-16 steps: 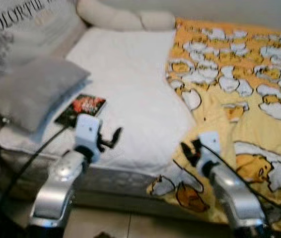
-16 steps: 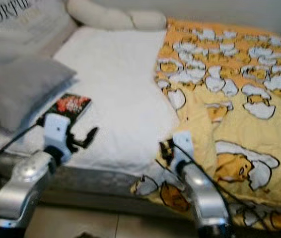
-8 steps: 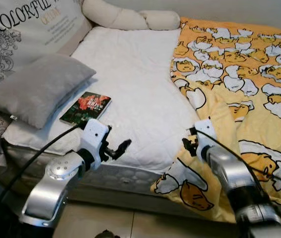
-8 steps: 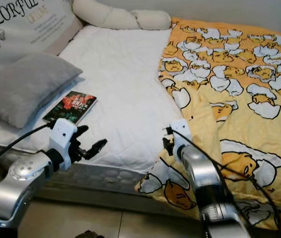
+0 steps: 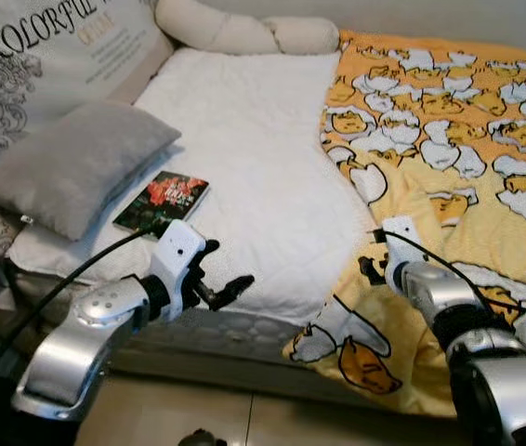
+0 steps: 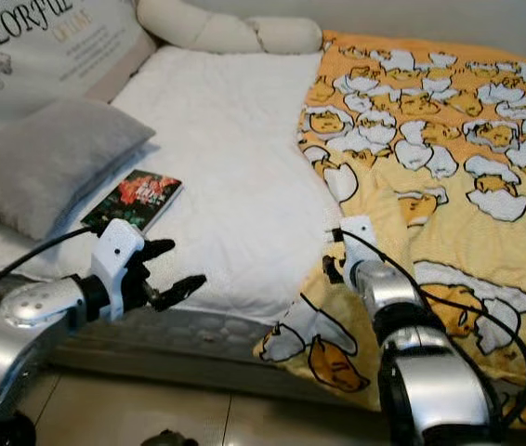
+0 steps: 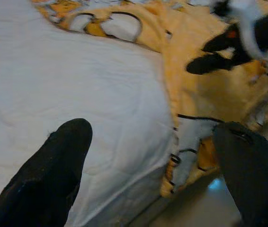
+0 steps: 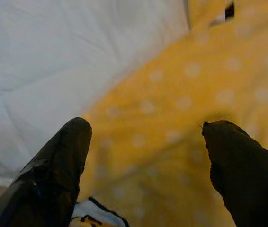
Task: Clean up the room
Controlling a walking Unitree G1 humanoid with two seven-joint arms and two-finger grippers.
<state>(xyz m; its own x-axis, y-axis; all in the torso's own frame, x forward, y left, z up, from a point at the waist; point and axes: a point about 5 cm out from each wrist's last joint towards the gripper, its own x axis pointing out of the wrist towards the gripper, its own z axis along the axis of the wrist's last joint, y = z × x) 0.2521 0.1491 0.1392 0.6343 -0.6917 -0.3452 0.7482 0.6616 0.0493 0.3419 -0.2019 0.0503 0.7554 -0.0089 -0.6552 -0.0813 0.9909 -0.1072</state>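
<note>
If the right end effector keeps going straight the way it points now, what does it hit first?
Most likely the yellow blanket. The right end effector is open and aimed at its folded edge, with the white sheet just beside it. Depth is unclear, but nothing else lies between.

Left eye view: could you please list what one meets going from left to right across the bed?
Grey pillow → book → bare white mattress → yellow patterned blanket.
</note>
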